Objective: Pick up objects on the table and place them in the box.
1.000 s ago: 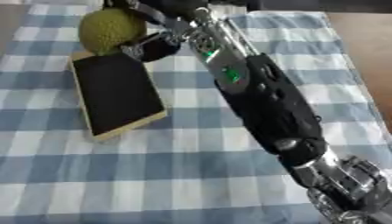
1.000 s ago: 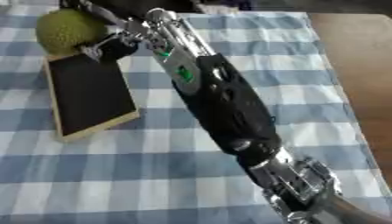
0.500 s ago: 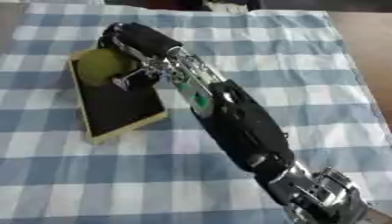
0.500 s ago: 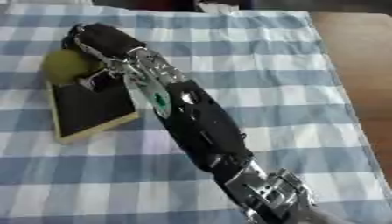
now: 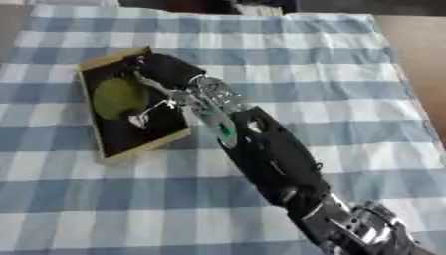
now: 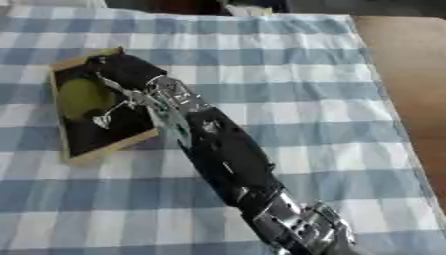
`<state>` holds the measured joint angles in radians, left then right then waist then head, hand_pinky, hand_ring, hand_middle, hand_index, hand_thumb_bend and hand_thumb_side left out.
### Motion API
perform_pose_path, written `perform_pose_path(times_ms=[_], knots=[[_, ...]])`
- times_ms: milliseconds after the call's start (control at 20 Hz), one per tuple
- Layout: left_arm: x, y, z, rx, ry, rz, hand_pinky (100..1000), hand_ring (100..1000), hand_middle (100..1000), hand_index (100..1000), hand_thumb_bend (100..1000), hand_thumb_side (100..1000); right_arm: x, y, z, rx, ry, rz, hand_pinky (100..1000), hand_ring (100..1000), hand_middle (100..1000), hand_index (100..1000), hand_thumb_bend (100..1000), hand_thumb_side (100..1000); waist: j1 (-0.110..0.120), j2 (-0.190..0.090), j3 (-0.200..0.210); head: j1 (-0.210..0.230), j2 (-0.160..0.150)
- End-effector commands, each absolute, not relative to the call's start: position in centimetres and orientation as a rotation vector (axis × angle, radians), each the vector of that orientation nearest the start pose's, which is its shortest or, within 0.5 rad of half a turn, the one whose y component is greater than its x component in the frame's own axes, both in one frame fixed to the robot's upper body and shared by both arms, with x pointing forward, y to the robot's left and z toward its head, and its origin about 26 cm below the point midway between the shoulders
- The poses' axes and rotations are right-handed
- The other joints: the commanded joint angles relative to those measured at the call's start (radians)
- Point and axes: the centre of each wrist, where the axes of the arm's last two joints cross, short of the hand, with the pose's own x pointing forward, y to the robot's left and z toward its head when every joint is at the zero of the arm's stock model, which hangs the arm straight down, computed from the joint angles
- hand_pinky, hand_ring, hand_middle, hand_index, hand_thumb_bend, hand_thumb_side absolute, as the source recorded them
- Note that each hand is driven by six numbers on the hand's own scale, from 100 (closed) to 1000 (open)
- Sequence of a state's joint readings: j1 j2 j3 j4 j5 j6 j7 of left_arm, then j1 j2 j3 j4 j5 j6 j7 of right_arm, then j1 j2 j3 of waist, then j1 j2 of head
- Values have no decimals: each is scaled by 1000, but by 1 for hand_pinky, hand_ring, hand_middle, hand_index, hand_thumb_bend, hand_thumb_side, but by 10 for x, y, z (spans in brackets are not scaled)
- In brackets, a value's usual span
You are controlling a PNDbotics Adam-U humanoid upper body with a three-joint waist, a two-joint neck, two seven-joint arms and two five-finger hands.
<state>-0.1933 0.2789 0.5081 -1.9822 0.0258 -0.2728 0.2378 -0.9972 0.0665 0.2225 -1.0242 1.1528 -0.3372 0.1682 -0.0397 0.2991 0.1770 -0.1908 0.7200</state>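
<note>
A round green fruit (image 5: 116, 97) lies inside the shallow box (image 5: 103, 150), which has a black floor and a tan rim and sits at the left of the checked table. My right hand (image 5: 167, 73) reaches over the box's far right side. Its fingers (image 5: 144, 117) curl round the fruit from the right. My right arm (image 5: 261, 149) runs diagonally from the lower right corner up to the box and hides the box's right rim. The left hand shows in neither view.
A blue and white checked cloth (image 5: 331, 64) covers the table. Bare brown tabletop (image 6: 405, 60) shows past the cloth's right edge. Dark things stand beyond the far edge (image 5: 253, 6).
The right hand has carried the green fruit from beyond the box's far end toward me and down into the box. The box has stayed put.
</note>
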Motion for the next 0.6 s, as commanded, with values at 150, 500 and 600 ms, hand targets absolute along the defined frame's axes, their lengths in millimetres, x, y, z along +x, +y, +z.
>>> perform_pose_path(times_ms=[150,500,600], knots=[[257,390,199,760,-2493,293,669,515,737,844,100,518,432,-52,243,900,2734,-1900,805,792,788,822,411,339,6,-27,-9,13,1],[255,392,198,779,-2486,294,670,517,736,843,100,513,401,-105,314,893,2925,-1501,791,756,743,789,370,215,7,-38,-25,32,11],[255,393,199,787,-2486,295,670,518,736,843,100,510,391,-127,328,888,2996,-1373,790,747,730,780,342,199,6,-42,-29,41,14]])
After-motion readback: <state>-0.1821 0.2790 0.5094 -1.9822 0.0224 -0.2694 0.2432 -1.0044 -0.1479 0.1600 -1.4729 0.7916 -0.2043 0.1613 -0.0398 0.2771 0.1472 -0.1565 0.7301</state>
